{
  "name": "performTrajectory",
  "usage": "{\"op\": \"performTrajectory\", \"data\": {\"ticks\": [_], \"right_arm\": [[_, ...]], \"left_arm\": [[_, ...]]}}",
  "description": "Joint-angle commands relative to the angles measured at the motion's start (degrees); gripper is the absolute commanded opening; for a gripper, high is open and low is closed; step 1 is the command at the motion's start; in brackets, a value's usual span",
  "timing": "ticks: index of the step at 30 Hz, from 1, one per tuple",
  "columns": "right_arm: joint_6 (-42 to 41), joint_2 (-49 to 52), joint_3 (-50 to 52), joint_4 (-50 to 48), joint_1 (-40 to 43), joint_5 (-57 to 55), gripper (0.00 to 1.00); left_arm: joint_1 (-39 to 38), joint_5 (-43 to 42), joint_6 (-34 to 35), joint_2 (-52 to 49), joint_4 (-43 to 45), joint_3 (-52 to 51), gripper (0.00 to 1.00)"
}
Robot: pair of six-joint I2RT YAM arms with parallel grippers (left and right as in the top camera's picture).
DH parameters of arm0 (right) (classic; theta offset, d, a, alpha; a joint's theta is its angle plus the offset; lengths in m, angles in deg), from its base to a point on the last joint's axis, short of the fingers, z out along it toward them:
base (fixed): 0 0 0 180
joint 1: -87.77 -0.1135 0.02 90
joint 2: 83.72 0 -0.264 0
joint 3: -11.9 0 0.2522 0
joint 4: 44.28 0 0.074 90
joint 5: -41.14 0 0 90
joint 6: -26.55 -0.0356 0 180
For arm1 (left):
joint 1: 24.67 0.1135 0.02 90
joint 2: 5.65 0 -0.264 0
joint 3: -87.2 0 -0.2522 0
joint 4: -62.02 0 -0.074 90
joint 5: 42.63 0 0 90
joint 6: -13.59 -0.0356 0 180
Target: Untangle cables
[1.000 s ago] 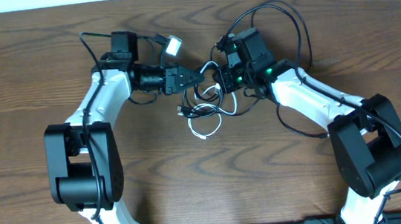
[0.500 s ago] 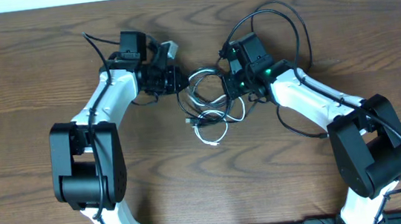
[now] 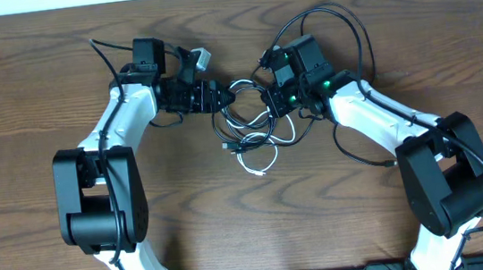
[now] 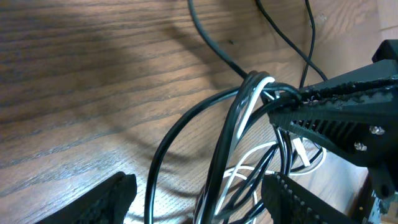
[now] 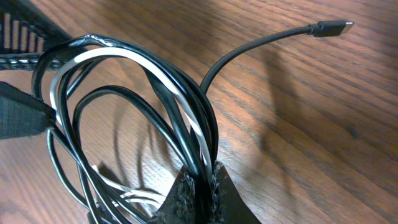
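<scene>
the cables (image 3: 250,127), a knot of black and white loops, lie tangled at the middle of the wooden table (image 3: 30,94), between the two grippers. the right gripper (image 5: 200,186) has its fingers pressed together, pinching a bunch of black and white strands at the tangle's right side. the left gripper (image 4: 194,190) stands spread, with strands passing loose between its fingers. one black plug end (image 5: 329,27) lies free on the wood

Black and white cables (image 4: 239,118) between the left tool's (image 4: 198,186) wide-apart fingers, over wood-grain table (image 4: 93,74).
</scene>
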State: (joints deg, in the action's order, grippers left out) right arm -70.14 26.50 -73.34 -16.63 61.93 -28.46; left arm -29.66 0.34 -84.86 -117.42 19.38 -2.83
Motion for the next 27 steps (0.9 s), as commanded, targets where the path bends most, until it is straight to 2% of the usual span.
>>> {"op": "performTrajectory", "data": {"ticks": [1,7,8,10,11,12,13,14,16,19,21,22,24,27], "right_arm": [[1.0,0.4,0.0,-0.2,-0.2,4.4,0.01],[1.0,0.4,0.0,-0.2,-0.6,7.0,0.01],[1.0,0.4,0.0,-0.2,-0.7,7.2,0.01],[0.9,0.4,0.0,-0.2,-1.0,8.0,0.09],[0.5,0.4,0.0,-0.3,-1.1,8.3,0.26],[-0.7,0.4,0.0,-0.4,-1.3,8.1,0.37],[-2.2,0.4,0.0,-0.4,-1.4,7.7,0.46],[-6.0,0.5,0.0,-0.4,-1.8,6.3,0.51],[-8.8,0.5,0.0,-0.3,-2.2,4.0,0.56],[-11.1,0.5,0.0,0.1,-2.3,0.6,0.59],[-13.2,0.5,0.0,0.7,-2.2,-1.9,0.69],[-15.6,0.5,0.0,1.4,-2.0,-4.8,0.78],[-17.5,0.5,0.0,1.8,-1.7,-7.3,0.8],[-17.7,0.8,0.0,1.5,-1.5,-8.5,0.79]], "left_arm": [[-1.3,3.8,-2.2,1.2,-0.2,-0.2,0.63],[-3.6,13.1,-1.7,1.2,-0.1,-0.2,0.1],[-3.8,14.3,-1.7,1.2,-0.1,-0.2,0.08],[-3.8,15.4,-0.7,1.2,-0.1,-0.2,0.07],[-3.8,16.4,1.0,1.2,0.1,-0.2,0.07],[-3.7,17.2,2.4,1.2,0.4,-0.2,0.07],[-3.7,18.1,3.7,1.2,0.6,-0.2,0.07],[-3.6,19.4,6.0,1.2,0.9,-0.2,0.07],[-3.4,19.6,6.9,1.2,1.0,-0.2,0.08],[-2.5,19.6,9.2,1.2,0.9,-0.2,0.07],[-1.1,19.6,11.2,1.2,0.9,-0.2,0.07],[0.1,19.2,12.0,1.2,0.8,-0.2,0.07],[1.6,18.2,12.5,1.2,0.6,-0.2,0.07],[4.4,9.5,11.6,1.2,0.5,-0.2,0.07]]}}
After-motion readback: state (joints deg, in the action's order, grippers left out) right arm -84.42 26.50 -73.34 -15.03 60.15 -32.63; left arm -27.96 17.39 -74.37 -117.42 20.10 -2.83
